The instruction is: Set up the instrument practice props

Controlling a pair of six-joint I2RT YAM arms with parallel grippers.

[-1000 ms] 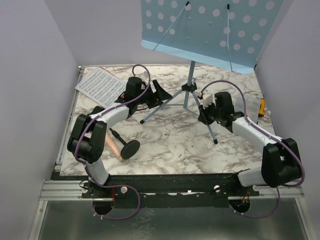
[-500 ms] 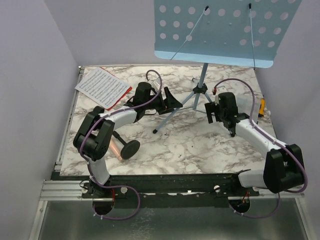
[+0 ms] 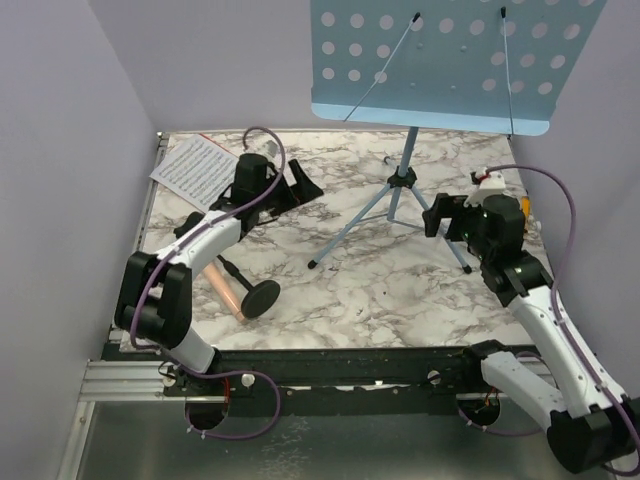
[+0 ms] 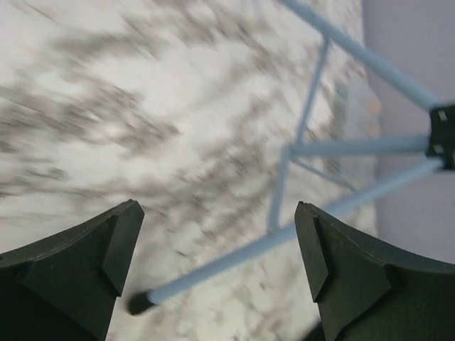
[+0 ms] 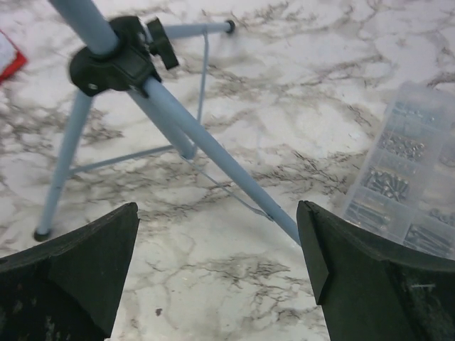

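The light blue perforated music stand (image 3: 440, 60) stands upright at the back of the marble counter (image 3: 370, 290), its tripod legs (image 5: 213, 150) splayed. The left gripper (image 4: 217, 213) is spread wide and holds nothing, near one leg's tip. The right gripper (image 5: 217, 213) is also spread and empty, facing the legs. The white sheet music (image 3: 195, 168) lies flat at the far left; what seems to be a red sheet (image 5: 15, 65) shows beneath it. The pinkish-beige microphone on a black round-based stand (image 3: 245, 296) lies on its side, near left. A clear plastic parts box (image 5: 409, 170) sits right of the legs.
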